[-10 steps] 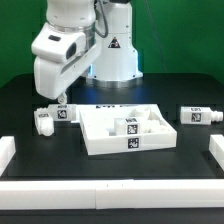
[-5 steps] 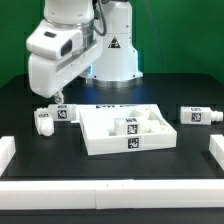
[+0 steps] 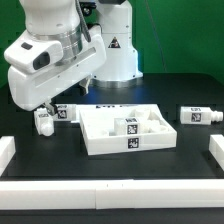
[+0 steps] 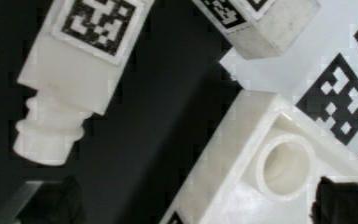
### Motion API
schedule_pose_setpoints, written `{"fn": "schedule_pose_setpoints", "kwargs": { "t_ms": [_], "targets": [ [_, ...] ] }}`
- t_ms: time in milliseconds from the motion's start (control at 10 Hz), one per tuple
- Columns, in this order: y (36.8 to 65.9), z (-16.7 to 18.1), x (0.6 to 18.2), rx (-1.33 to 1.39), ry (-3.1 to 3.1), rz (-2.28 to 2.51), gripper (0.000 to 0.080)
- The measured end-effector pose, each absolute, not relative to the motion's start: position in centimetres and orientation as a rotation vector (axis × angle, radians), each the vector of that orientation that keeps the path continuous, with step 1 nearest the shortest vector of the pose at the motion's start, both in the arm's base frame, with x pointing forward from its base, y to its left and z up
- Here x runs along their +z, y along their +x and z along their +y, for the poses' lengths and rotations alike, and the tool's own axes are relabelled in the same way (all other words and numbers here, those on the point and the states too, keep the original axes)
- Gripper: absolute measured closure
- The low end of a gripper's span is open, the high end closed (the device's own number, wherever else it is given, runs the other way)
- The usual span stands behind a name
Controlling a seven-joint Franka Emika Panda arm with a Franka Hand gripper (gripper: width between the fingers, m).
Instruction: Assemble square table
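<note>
The white square tabletop lies rim-up in the middle, with a tagged white leg inside it. A second leg lies at its left, partly hidden by my arm, and a third leg lies at the right. My gripper hangs low over the left leg and the tabletop's left corner. In the wrist view the left leg lies beside the tabletop's corner socket. My gripper is open, with its dark fingertips wide apart and nothing held.
Long plain white bars border the work area at the front, the exterior view's left and right. The robot base stands behind the tabletop. Another tagged white part end shows in the wrist view.
My arm has swung toward the exterior view's left, now covering part of the left leg. The tabletop and legs have not moved.
</note>
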State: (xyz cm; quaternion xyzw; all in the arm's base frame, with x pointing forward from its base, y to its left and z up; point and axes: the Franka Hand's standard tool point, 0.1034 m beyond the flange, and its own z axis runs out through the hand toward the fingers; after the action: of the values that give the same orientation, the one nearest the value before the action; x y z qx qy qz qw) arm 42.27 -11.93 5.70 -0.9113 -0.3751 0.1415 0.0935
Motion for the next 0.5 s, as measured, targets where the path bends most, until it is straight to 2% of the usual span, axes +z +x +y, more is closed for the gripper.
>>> {"fn": "schedule_pose_setpoints", "kwargs": {
  "t_ms": [200,300,400,500],
  "targets": [
    [42.4,-11.7,5.7,0.419,-2.710,-1.107,0.0150],
    [43.9,-10.6,5.6,0.371,-2.789,-1.008,0.0150],
    [44.8,-9.8,4.6,0.280,-2.840,-0.871,0.0150],
    [44.6,-10.0,3.0,0.223,-2.847,-0.702,0.0150]
  ]
}}
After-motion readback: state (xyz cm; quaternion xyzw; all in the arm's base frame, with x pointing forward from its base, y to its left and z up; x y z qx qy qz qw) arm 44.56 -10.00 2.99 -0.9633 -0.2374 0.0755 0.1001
